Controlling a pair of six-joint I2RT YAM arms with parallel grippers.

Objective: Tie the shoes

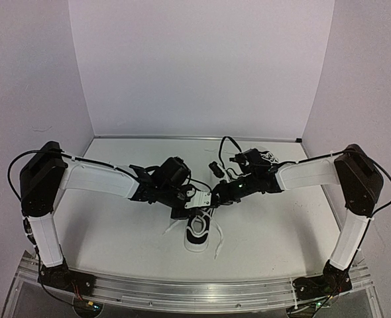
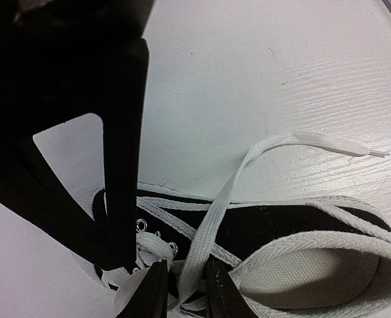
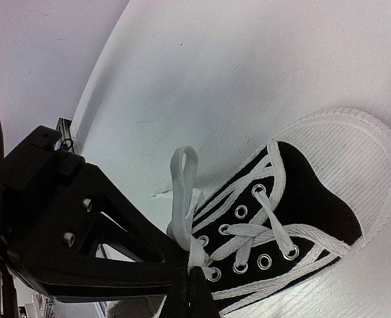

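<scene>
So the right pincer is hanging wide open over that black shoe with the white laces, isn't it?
Not quite. The right pincer is shut, not wide open: its fingers are pressed together on a loop of white lace. The rest holds, as it is over the black shoe with the white laces. The right wrist view shows this.

White table (image 1: pixel 116 232), plain white walls (image 1: pixel 202 66) on three sides, metal rail (image 1: pixel 182 291) along near edge, even soft light, faint shadows.
</scene>
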